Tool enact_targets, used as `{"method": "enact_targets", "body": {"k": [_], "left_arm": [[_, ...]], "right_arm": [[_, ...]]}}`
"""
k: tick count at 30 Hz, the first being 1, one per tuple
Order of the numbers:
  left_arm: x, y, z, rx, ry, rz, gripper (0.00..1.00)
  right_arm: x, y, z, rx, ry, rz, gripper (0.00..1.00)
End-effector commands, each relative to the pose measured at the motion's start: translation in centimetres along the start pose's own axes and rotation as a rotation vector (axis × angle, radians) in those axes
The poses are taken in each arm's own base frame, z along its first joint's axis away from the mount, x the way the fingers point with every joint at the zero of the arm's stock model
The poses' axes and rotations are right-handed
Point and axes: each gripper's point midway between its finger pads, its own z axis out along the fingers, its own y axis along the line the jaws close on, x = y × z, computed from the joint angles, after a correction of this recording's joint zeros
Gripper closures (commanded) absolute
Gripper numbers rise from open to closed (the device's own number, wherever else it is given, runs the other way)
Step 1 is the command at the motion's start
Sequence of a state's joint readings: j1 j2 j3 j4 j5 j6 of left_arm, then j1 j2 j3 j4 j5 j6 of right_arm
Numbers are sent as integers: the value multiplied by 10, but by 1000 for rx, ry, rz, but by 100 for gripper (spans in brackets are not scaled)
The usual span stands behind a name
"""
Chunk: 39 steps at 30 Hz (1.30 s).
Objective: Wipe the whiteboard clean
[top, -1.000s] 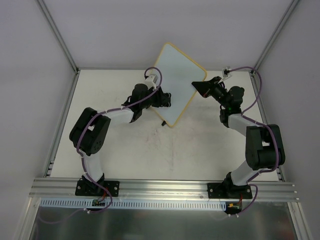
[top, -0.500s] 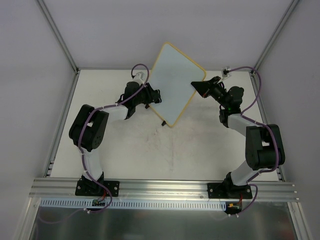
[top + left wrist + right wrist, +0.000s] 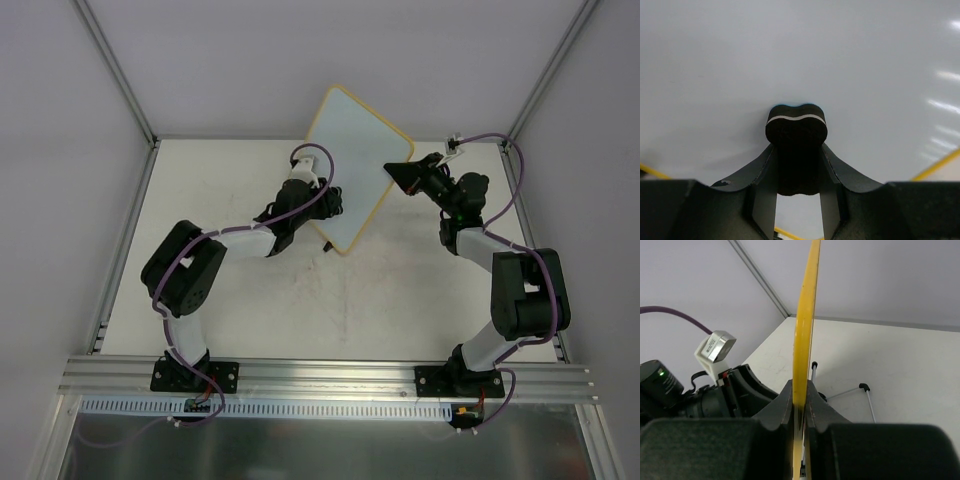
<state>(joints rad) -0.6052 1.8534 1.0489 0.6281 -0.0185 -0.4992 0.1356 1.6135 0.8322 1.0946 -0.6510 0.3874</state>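
We read setting as robotics lab test cell, not home or shop. We see white tabletop (image 3: 250, 300) boxed in by plain grey wall panels (image 3: 300, 60), joined with aluminium corner struts (image 3: 115, 70). We note slotted aluminium rail (image 3: 330, 375) along near edge, with left arm (image 3: 185, 270) and right arm (image 3: 520, 295) bolted on it by black base plates. We log purple cables (image 3: 485, 137) running along both arms and slotted white cable duct (image 3: 330, 407) below rail. We find tabletop scuffed, with faint reddish smears.
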Motion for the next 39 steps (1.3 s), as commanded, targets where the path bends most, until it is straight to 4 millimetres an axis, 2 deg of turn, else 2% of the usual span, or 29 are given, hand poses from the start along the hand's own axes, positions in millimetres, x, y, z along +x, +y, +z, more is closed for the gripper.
{"method": "enact_targets", "body": {"k": [1,2,5,10,12,15,16,18,19,20,21,22,23,24,25,26,27,29,30,31,32,33,34,37,39], "left_arm": [[43,-97,-20,264,92,37,100],[49,-106,-23,281,102,41,100],[60,-114,-28,292,123,42,100],[84,-120,-31,303,152,40,100],[86,-121,-32,311,146,31,100],[76,-117,-41,288,139,37,100],[51,-125,-53,299,102,41,100],[27,-126,-67,252,84,59,100],[14,-123,-88,212,109,76,100],[4,-119,-99,172,104,80,100],[-24,-121,-117,140,58,71,100],[-13,-104,-130,72,131,75,100],[-19,-95,-141,37,137,62,100],[-15,-81,-151,-3,163,48,100],[-23,-78,-170,-4,147,-1,100],[-25,-58,-179,-40,149,-39,100],[-12,-46,-197,-23,175,-103,100],[1,-19,-210,-46,196,-164,100],[19,15,-215,-124,219,-198,100],[22,26,-224,-147,209,-210,100],[29,38,-228,-179,217,-221,100],[49,54,-232,-220,259,-236,100],[54,65,-233,-247,269,-256,100],[84,83,-232,-313,352,-279,100],[90,90,-229,-345,379,-279,100]], "right_arm": [[37,63,-2,-280,176,-3,100],[38,63,-1,-279,177,0,100],[37,63,-2,-280,176,-2,100],[36,63,-1,-281,174,-2,100],[36,64,-1,-281,174,-2,100],[37,63,-1,-279,174,0,100],[37,63,-1,-279,175,2,100],[37,62,0,-276,176,9,100],[37,62,0,-276,176,10,100],[36,62,0,-276,174,9,100],[35,61,0,-273,172,9,100],[35,61,0,-273,171,8,100],[34,60,-1,-270,169,9,100],[34,59,-1,-265,168,10,100],[34,59,-1,-264,166,8,100],[33,58,-1,-262,165,10,100],[33,58,-1,-262,165,11,100],[33,58,-1,-259,164,12,100],[33,58,-1,-259,164,12,100],[33,57,-1,-256,162,12,100],[33,57,-1,-256,162,14,100],[33,56,-1,-252,162,16,100],[33,57,0,-253,162,18,100],[33,54,1,-243,159,30,100],[33,54,1,-238,158,38,100]]}}
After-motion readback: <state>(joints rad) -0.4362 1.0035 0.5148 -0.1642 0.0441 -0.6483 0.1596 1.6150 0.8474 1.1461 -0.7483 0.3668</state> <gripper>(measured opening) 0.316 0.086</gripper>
